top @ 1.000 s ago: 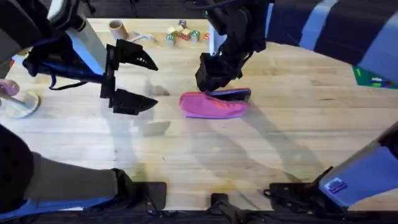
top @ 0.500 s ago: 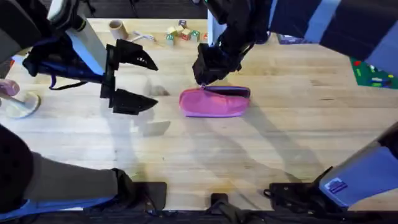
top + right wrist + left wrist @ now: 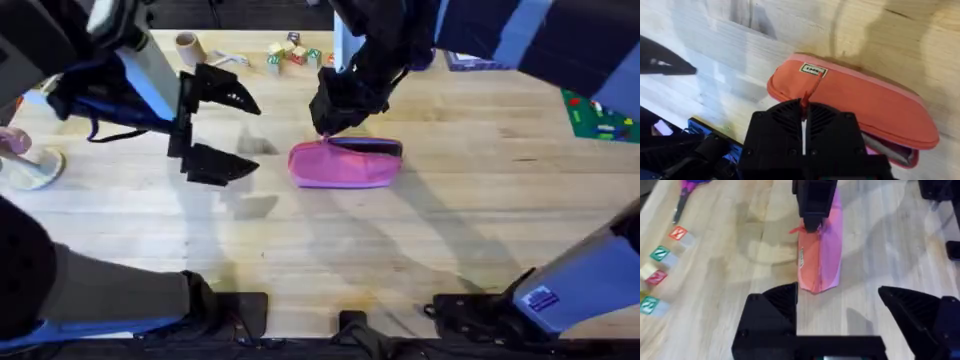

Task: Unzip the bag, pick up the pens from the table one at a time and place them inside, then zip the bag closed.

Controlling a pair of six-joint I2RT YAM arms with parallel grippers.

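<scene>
Under right gripper (image 3: 328, 128) | bag (image 3: 343, 166), left end | zipper-pull pinched

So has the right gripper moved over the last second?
Hardly. The right gripper has stayed at the pink pouch's left end, nearer the wooden blocks, and is shut on the zipper pull.

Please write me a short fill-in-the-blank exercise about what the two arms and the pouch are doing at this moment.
1. The pink pencil pouch lies on the ____ table.
2. The right gripper is shut on the pouch's ____ pull.
3. The left gripper has its jaws ____, holding nothing.
4. Far behind the pouch sit small toy ____.

Missing words: wooden; zipper; open; blocks
</scene>
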